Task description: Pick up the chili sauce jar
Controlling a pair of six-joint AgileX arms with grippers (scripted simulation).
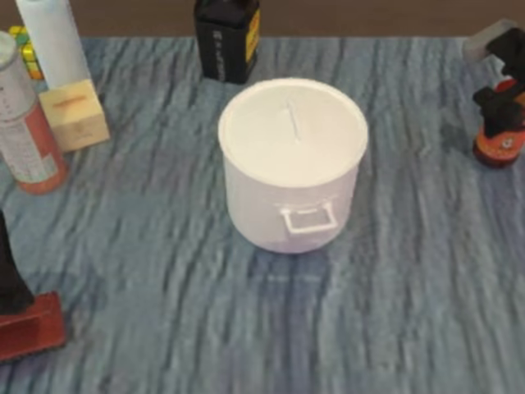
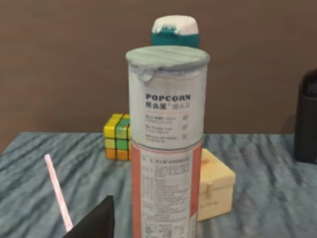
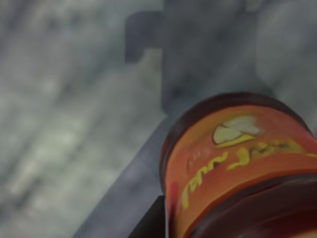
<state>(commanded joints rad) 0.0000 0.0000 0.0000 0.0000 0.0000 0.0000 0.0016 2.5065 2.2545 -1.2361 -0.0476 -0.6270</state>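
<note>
The chili sauce jar [image 1: 497, 149], small and round with an orange-red label, is at the far right edge of the table in the top view. My right gripper [image 1: 499, 121] is shut on it from above, its black body covering the jar's top. The lower right of the right wrist view is taken up by the jar [image 3: 237, 163] with its yellow lettering. One dark finger [image 3: 151, 220] presses against its side, and the shadow of jar and gripper lies on the blue cloth beyond. My left gripper [image 1: 10, 275] is parked at the table's left edge, far from the jar.
A white lidded pot [image 1: 293, 164] stands mid-table. A black bottle [image 1: 227, 37] stands at the back. At the back left are an orange-and-white can [image 1: 25, 123], a wooden block [image 1: 74, 115], a white bottle [image 1: 51, 37] and a coloured cube [image 1: 25, 45]. A red block [image 1: 29, 328] lies front left.
</note>
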